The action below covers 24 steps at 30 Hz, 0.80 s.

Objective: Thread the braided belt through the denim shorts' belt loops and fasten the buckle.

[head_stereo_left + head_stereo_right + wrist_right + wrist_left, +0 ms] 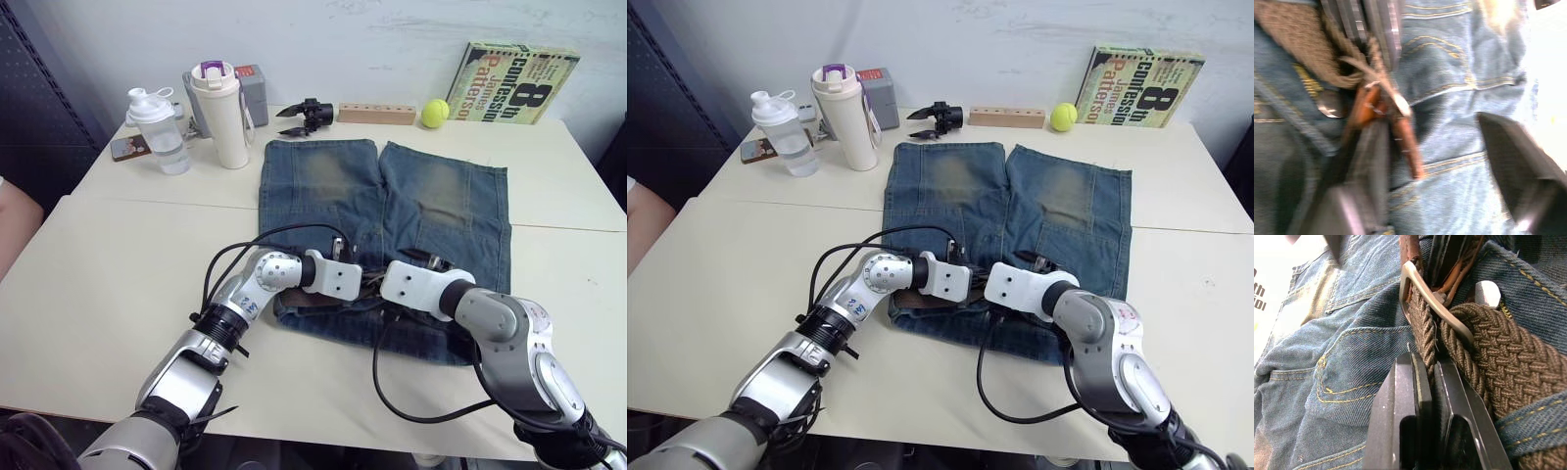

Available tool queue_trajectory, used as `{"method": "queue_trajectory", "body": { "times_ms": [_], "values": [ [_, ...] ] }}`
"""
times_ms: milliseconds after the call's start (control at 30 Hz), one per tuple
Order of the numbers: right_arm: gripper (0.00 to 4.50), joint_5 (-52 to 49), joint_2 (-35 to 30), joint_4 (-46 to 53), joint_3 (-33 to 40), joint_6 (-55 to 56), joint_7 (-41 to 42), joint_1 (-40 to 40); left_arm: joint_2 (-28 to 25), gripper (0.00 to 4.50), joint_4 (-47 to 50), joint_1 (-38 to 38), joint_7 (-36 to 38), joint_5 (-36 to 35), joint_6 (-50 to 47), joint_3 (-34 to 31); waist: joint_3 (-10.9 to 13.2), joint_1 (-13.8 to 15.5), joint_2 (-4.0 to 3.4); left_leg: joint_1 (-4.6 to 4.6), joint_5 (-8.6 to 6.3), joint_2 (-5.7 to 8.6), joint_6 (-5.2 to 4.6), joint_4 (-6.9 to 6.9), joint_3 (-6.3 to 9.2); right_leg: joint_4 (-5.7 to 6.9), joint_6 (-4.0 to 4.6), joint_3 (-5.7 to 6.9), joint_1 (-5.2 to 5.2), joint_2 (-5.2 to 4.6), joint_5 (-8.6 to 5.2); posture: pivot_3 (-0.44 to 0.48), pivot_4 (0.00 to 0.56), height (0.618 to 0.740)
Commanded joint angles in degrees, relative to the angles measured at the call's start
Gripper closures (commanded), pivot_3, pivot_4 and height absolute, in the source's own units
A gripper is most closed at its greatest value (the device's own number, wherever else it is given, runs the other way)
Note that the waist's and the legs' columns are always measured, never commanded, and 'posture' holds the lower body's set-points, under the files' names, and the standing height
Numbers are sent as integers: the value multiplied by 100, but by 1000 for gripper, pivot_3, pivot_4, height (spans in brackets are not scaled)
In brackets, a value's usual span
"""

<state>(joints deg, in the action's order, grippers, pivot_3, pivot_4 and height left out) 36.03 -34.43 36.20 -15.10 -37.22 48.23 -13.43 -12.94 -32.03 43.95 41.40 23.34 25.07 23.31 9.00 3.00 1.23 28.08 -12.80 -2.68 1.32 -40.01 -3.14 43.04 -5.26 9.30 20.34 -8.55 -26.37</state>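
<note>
Denim shorts (392, 211) lie flat on the surface (108, 264), waistband toward its near edge and legs pointing to the far edge, each leg faded blue with a worn yellowish patch. At the waistband the braided belt (1488, 352) shows as dark-brown weave running under a blue belt loop (1533, 423), and its silver-grey buckle (1437, 301) sits tilted beside a metal shorts button (1488, 293), with reddish-brown leather behind the frame. The left claw (1432, 374) is clenched on a strand of the braided belt just below the buckle. The right claw (1440, 147) is spread wide, one finger beside the leather end, the other well apart over bare denim. In the head views both wrists meet over the middle of the waistband and cover the buckle, so most of the belt's run is hidden. The leather tip is blurred in the right wrist view, and the prong cannot be made out.
</note>
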Motion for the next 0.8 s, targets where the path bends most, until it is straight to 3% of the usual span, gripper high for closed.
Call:
{"method": "queue_trajectory", "body": {
  "times_ms": [33, 200, 233, 300, 467, 733, 800],
  "values": [
    [1244, -21, -99, 318, 70, -70, 98, 81, 10, 4500, -157, -233, 130, 94, -70, 336, 0, 3, 0, 0, 0, 0, 0, 1, 0, 0, 0, 0, 0, 0, 0, 0, 150, 657],
    [1244, -41, -132, 533, 77, -207, 171, 175, -3, 4500, -159, -232, 126, 87, -90, 342, 0, -3, -1, 0, 0, 0, -1, 2, 0, -1, 0, 0, 1, 0, 0, 0, 150, 657],
    [1473, -26, -128, 546, 71, -241, 163, 194, -5, 4500, -155, -236, 134, 81, -92, 344, 0, -4, 0, 0, 0, 0, -1, 2, 0, -1, 0, 0, 1, 0, 0, 0, 150, 657],
    [2023, -12, -118, 557, 54, -284, 149, 214, -7, 4500, -149, -240, 139, 77, -93, 352, 1, -3, 0, 0, 0, 0, 0, 2, 0, -1, 0, 0, 1, 0, 0, 0, 150, 657],
    [4489, -35, -33, 570, -18, -388, 127, 224, -6, 4500, -147, -225, 132, 70, -47, 371, 2, -9, -3, 0, 0, 0, 0, 3, 0, -1, 0, 0, 2, 0, 0, 0, 150, 657],
    [4489, -21, -73, 547, -122, -415, 131, 321, -142, 4500, 48, -237, 74, -25, 236, 272, 3, -21, -4, 0, 0, -1, 0, 3, 0, -1, 0, 0, 2, 1, 0, 0, 150, 657],
    [4489, -33, -109, 569, -150, -417, 177, 373, -227, 4500, 267, -309, 318, -366, 148, 111, 6, -34, -6, 0, 0, -1, 0, 5, -1, -1, 0, -1, 4, 2, 0, 0, 150, 657]
  ]
}}
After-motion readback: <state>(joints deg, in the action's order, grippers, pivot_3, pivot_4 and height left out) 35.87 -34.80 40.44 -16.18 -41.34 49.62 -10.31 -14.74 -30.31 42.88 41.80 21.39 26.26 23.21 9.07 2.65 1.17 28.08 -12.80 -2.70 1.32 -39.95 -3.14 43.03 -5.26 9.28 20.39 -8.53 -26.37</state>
